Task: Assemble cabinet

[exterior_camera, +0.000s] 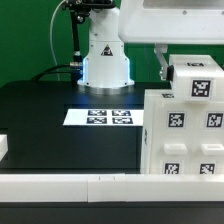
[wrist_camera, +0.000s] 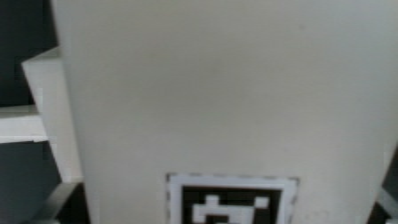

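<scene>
The cabinet's large white box point(exterior_camera: 185, 140) stands at the exterior view's right, with several black-and-white tags on its faces. A white tagged panel point(exterior_camera: 195, 78) sits at its top. My gripper point(exterior_camera: 168, 68) comes down from above at that panel; one dark finger point(exterior_camera: 163, 66) shows against its side. In the wrist view the white panel point(wrist_camera: 222, 90) fills the space between the jaws, with one tag point(wrist_camera: 228, 202) near them. Only dark slivers of the fingers point(wrist_camera: 64, 203) show at its sides. The gripper appears shut on the panel.
The marker board point(exterior_camera: 108, 117) lies flat on the black table in front of the robot base point(exterior_camera: 105, 60). Long white rails point(exterior_camera: 90, 186) run along the near edge. A small white block point(exterior_camera: 3, 148) sits at the exterior view's left edge.
</scene>
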Tool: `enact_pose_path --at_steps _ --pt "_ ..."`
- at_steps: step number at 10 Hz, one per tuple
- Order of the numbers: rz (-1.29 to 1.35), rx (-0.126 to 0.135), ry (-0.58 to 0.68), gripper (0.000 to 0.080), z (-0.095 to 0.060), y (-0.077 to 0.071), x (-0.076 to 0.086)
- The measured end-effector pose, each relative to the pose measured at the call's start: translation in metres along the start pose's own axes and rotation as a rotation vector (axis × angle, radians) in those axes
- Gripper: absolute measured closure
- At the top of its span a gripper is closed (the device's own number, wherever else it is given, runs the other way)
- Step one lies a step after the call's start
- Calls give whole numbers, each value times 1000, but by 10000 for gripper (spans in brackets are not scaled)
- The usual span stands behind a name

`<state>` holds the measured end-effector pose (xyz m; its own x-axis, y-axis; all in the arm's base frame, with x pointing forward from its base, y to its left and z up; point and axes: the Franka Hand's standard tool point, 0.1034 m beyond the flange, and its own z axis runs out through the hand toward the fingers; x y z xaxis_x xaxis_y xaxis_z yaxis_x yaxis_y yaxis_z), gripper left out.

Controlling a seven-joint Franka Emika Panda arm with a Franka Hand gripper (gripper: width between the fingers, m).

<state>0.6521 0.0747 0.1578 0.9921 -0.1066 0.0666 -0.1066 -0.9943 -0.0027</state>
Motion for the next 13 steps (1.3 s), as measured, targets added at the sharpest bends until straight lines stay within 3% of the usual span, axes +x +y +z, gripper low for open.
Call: enact_pose_path --at_steps 8,13 --pt "34 3 11 241 -1 0 2" --pt "589 22 45 241 0 5 7"
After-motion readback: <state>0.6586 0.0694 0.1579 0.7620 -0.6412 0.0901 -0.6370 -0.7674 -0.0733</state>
